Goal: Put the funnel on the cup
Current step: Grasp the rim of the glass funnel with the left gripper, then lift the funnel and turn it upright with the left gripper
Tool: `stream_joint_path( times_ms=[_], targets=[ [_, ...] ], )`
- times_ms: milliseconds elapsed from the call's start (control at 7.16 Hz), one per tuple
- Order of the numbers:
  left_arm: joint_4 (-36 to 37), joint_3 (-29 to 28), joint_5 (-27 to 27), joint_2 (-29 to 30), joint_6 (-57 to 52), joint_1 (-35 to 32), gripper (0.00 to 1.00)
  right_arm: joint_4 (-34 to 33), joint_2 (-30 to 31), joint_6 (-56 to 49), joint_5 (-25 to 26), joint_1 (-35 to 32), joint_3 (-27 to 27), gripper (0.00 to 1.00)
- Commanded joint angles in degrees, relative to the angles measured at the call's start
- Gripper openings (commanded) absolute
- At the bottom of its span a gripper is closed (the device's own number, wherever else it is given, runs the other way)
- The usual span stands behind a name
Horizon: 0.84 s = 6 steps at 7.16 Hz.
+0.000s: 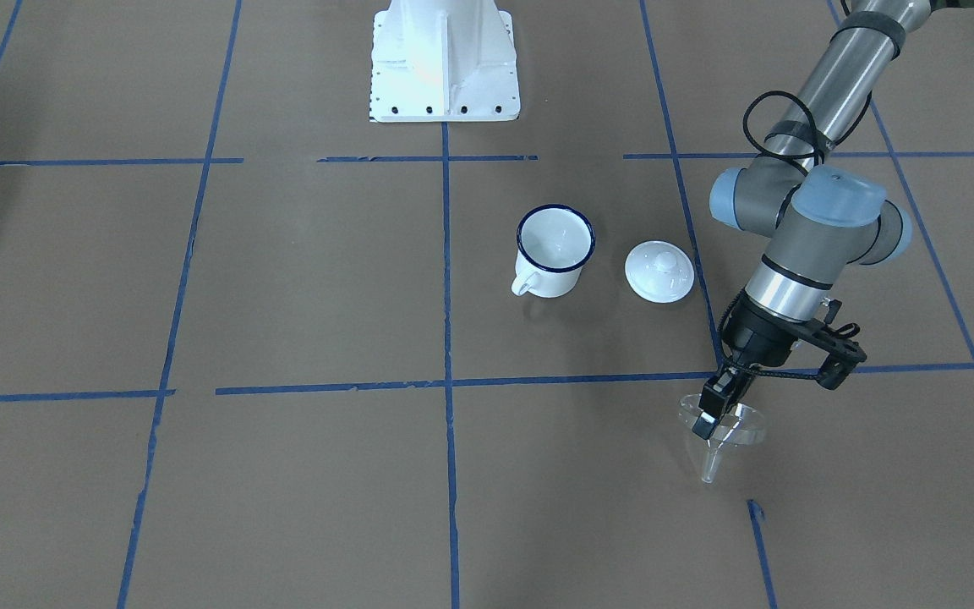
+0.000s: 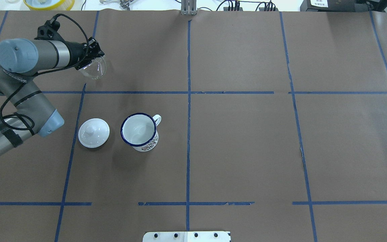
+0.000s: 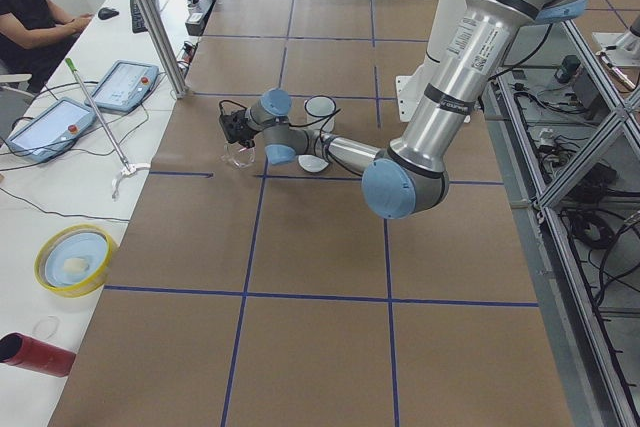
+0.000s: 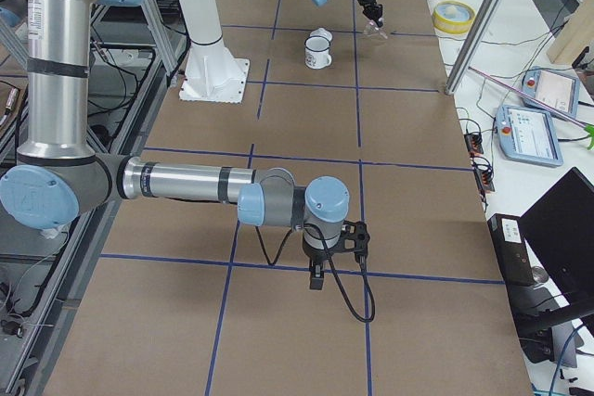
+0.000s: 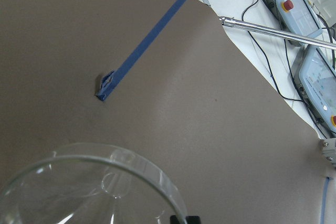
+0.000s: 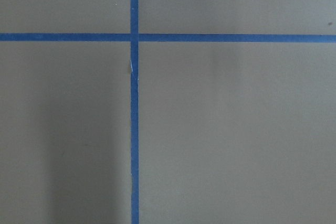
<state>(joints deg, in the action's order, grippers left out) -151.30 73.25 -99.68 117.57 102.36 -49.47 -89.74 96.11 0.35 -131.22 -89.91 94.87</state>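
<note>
The clear plastic funnel [image 1: 730, 433] hangs in my left gripper [image 1: 717, 408], which is shut on its rim, spout pointing down and slightly tilted, near the table's far left part. It also shows in the overhead view [image 2: 96, 69] and fills the bottom of the left wrist view [image 5: 94, 187]. The white cup [image 1: 555, 250] with a dark blue rim stands upright and empty near the table's middle [image 2: 139, 131], well apart from the funnel. My right gripper [image 4: 316, 275] shows only in the right side view, low over the table; I cannot tell if it is open or shut.
A round white knobbed lid [image 1: 659, 271] lies on the table beside the cup, between it and my left arm [image 2: 93, 132]. The robot's white base [image 1: 443, 63] stands behind the cup. Blue tape lines cross the brown table cover. A yellow bowl [image 3: 75, 259] sits on the operators' side table.
</note>
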Motion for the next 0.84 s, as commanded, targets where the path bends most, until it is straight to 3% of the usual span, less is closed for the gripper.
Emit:
stream_joint_path(
  times_ms=[0, 279, 419, 699],
  targets=[
    [-1.18, 3.37, -1.82, 0.11, -0.05, -2.37, 0.0, 0.0, -0.05, 0.0, 0.0, 0.0, 0.06, 1.0],
    [0.99, 9.68, -12.25, -2.15, -0.75, -4.66, 0.0, 0.0, -0.05, 0.0, 0.0, 0.0, 0.06, 1.0],
    [7.36, 15.55, -15.95, -3.82, -2.15, -5.54, 0.0, 0.0, -0.05, 0.0, 0.0, 0.0, -0.03, 1.0],
    [31.38, 29.25, -18.09, -3.49, -13.61, -6.17, 0.0, 0.0, -0.05, 0.0, 0.0, 0.0, 0.06, 1.0]
  ],
)
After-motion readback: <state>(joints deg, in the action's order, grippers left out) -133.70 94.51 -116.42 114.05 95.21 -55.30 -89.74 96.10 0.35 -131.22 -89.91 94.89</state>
